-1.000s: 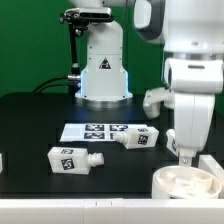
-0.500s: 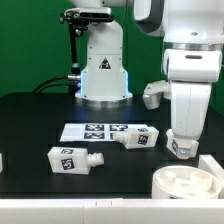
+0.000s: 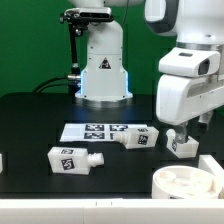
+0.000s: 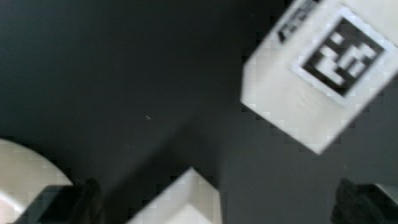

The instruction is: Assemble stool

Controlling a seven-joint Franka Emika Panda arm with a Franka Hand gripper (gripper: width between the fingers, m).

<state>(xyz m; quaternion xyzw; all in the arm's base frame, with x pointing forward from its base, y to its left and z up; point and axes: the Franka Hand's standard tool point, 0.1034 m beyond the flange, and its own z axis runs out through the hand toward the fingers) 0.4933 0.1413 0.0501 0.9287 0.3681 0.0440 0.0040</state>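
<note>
A white robot arm [image 3: 190, 90] reaches in from the exterior view's right, its bulky wrist tilted and pointing down toward the black table [image 3: 30, 125]; the gripper [image 3: 188, 128] hangs low, fingers spread wide and holding nothing; a tagged stool leg [image 3: 181, 146] sits close beneath it; the round seat [image 3: 190, 182] rests nearby, closer to the camera; a second leg [image 3: 137, 137] lies at the marker board's [image 3: 98, 130] end; a third leg [image 3: 72, 159] lies well toward the exterior view's left.

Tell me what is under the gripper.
A tagged leg on the table, just below the open gripper. The gripper covers the leg's upper part, so whether they touch cannot be seen.
</note>
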